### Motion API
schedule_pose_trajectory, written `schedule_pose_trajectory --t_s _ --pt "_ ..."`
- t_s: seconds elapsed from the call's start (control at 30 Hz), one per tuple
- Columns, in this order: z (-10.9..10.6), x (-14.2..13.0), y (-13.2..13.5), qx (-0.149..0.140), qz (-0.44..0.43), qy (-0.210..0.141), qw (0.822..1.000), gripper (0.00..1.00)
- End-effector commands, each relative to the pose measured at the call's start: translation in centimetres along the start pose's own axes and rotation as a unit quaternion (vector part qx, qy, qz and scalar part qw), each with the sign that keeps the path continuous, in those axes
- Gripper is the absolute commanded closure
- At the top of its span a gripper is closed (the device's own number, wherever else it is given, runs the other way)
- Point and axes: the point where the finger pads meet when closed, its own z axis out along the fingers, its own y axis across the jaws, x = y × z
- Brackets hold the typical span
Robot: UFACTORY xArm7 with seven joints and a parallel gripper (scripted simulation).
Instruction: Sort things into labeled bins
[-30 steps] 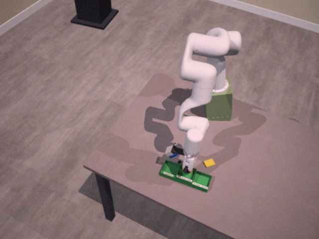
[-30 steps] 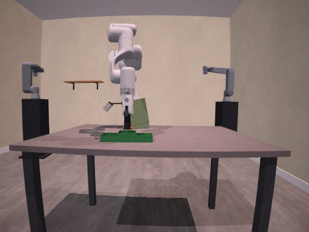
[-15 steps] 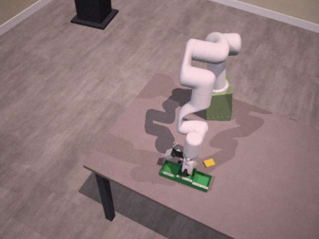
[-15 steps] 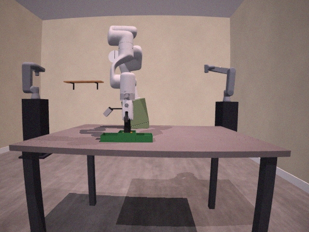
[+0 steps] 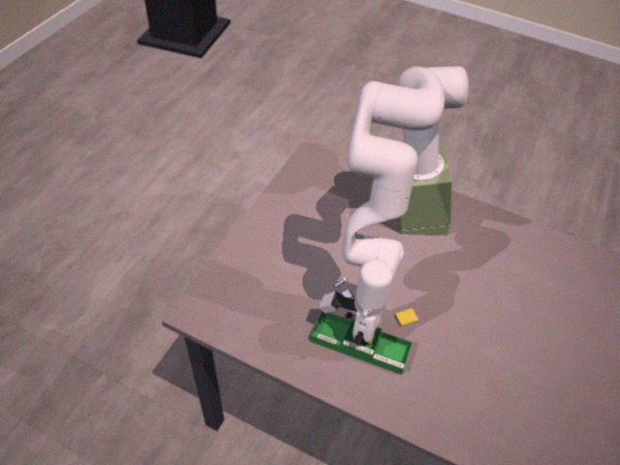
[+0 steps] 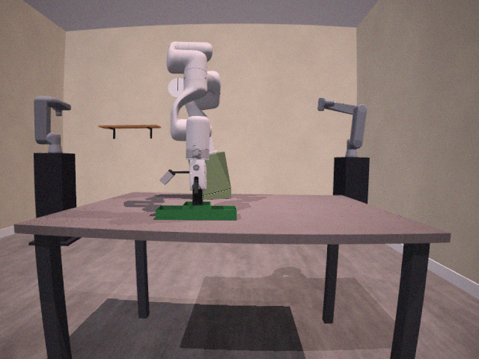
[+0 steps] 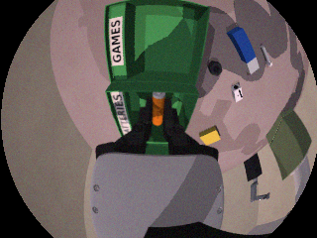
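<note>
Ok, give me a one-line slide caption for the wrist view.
Pincer shut on a small orange object, poised over the middle green bin beside the GAMES-labelled bin.
</note>
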Motion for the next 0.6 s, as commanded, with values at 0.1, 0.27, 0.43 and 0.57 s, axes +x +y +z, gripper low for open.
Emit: schedule_pose_trajectory --t_s 0.1,0.27,0.43,0.57 --pt "-0.10 -0.03 -0.15 0.002 0.000 0.000 1.000 1.00" --pt "-0.10 -0.03 -0.15 0.002 0.000 0.000 1.000 0.72" --pt "-0.10 -0.03 -0.15 0.002 0.000 0.000 1.000 0.72" --pt "-0.11 -0.03 -0.15 0.002 0.000 0.000 1.000 0.72"
